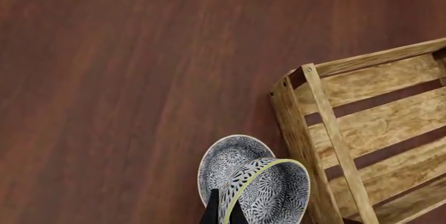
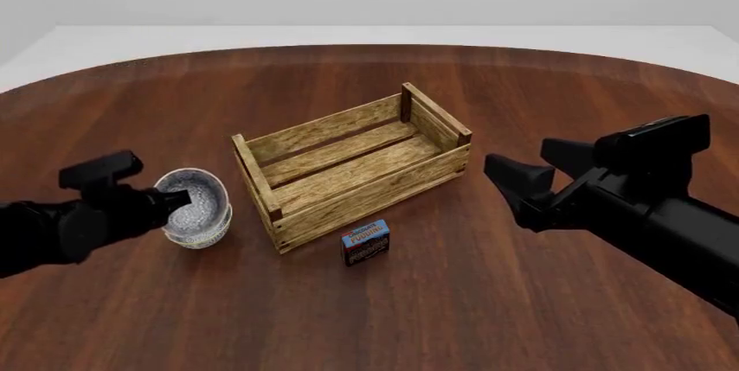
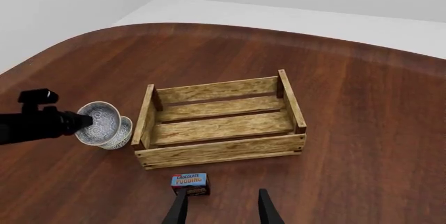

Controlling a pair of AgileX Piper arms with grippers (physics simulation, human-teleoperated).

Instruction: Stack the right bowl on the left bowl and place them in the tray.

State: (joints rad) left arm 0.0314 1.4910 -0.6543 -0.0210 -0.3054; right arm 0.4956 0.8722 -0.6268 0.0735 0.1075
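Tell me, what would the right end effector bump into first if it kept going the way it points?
Probably the small pudding carton, which lies just beyond the open right end effector, slightly off its line. Past it stands the tray. Depth is hard to judge.

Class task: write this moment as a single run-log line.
left gripper: shut on upper bowl, tilted | lower bowl: on table beside crate | right gripper: open, empty | crate: empty

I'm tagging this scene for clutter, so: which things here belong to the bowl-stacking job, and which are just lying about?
Part of the job:
- upper bowl, tilted, gripped by the left gripper
- lower bowl, on the table beneath it
- tray, nothing in it yet

Lying about:
- chocolate pudding carton, in front of the tray
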